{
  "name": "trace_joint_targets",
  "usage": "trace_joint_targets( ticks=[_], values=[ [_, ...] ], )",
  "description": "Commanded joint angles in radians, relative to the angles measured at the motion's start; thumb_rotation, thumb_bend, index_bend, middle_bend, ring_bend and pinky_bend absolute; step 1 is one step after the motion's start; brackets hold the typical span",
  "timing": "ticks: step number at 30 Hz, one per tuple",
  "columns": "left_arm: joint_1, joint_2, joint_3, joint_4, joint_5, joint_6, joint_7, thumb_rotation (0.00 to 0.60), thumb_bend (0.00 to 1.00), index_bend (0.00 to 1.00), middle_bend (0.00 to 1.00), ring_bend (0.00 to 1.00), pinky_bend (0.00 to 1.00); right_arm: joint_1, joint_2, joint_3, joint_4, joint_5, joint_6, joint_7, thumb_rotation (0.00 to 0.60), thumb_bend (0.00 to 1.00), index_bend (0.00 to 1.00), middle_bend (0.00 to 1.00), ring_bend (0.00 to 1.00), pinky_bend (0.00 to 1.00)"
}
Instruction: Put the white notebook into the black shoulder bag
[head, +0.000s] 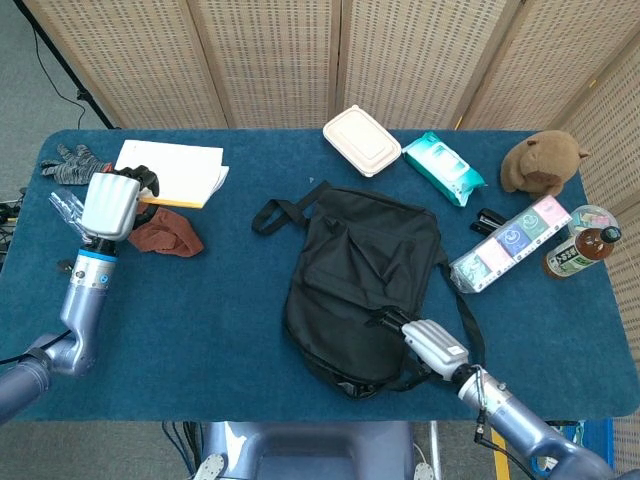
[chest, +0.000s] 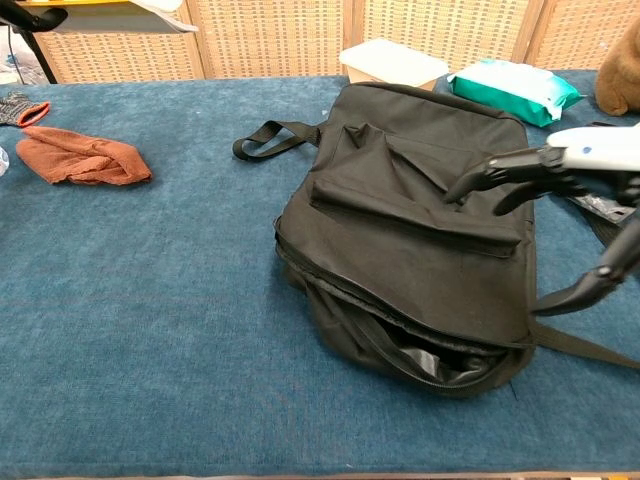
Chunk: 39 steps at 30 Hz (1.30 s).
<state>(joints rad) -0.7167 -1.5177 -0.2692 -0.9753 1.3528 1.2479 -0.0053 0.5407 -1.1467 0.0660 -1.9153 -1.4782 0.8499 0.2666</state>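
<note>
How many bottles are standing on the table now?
1. The bottle with a dark cap stands near the table's right edge, beside the row of small packs. Others may be hidden outside the views.

The bag (head: 362, 283) lies in the middle of the blue table (head: 220, 300), its loop handle toward the far left and its strap curling along the right side. The right hand (head: 425, 343) reaches over the bag's near right corner, fingers spread — nothing in them. The left hand (head: 115, 200) grips the notebook (head: 178, 171) at its near edge, off at the far left, well apart from the bag. Just beside that hand lie a brown cloth (head: 166, 234) and a grey glove (head: 74, 164). Along the far and right edges — a lunch box (head: 361, 140), wipes (head: 443, 167), a plush toy (head: 542, 162), a bottle (head: 581, 251).
</note>
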Motion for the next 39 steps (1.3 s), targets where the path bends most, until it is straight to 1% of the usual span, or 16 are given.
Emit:
trace_joint_targets(
  ticks=[1, 5, 10, 14, 19, 28, 33, 39],
  values=[
    [0.004, 0.004, 0.0, -0.005, -0.004, 0.001, 0.005, 0.6, 0.53, 0.78, 0.58, 0.62, 0.72, 0.022, -0.055, 0.015, 0.017, 0.029, -0.007, -0.025, 0.6, 0.0, 0.2, 0.13, 0.03, 0.14],
    [0.011, 0.007, 0.0, -0.003, -0.007, 0.003, -0.003, 0.6, 0.53, 0.78, 0.58, 0.62, 0.72, 0.04, -0.156, 0.026, 0.072, 0.054, 0.006, -0.073, 0.6, 0.0, 0.21, 0.15, 0.04, 0.15],
    [0.017, 0.013, 0.002, 0.008, -0.005, 0.01, -0.011, 0.6, 0.53, 0.78, 0.58, 0.62, 0.72, 0.048, -0.237, 0.028, 0.108, 0.079, 0.016, -0.077, 0.6, 0.0, 0.23, 0.17, 0.06, 0.15],
    [0.022, 0.017, -0.002, 0.021, -0.011, 0.011, -0.024, 0.6, 0.53, 0.78, 0.58, 0.62, 0.72, 0.051, -0.312, 0.03, 0.148, 0.061, 0.048, -0.075, 0.6, 0.0, 0.23, 0.17, 0.06, 0.15],
    [0.026, 0.013, 0.001, 0.042, -0.013, 0.007, -0.04, 0.6, 0.53, 0.78, 0.58, 0.62, 0.72, 0.055, -0.38, 0.02, 0.208, 0.039, 0.075, -0.098, 0.6, 0.0, 0.23, 0.18, 0.06, 0.15],
    [0.031, 0.0, 0.004, 0.079, -0.016, 0.001, -0.068, 0.6, 0.53, 0.78, 0.58, 0.62, 0.72, 0.055, -0.45, 0.012, 0.272, 0.034, 0.107, -0.122, 0.6, 0.0, 0.27, 0.22, 0.1, 0.18],
    [0.031, -0.001, 0.002, 0.088, -0.017, 0.0, -0.076, 0.6, 0.53, 0.78, 0.58, 0.62, 0.72, 0.052, -0.485, 0.014, 0.311, 0.03, 0.131, -0.133, 0.6, 0.0, 0.31, 0.26, 0.15, 0.23],
    [0.032, -0.003, 0.001, 0.095, -0.021, -0.004, -0.08, 0.6, 0.53, 0.78, 0.58, 0.62, 0.72, 0.051, -0.515, 0.018, 0.341, 0.041, 0.144, -0.149, 0.6, 0.0, 0.34, 0.29, 0.18, 0.27]
  ],
)
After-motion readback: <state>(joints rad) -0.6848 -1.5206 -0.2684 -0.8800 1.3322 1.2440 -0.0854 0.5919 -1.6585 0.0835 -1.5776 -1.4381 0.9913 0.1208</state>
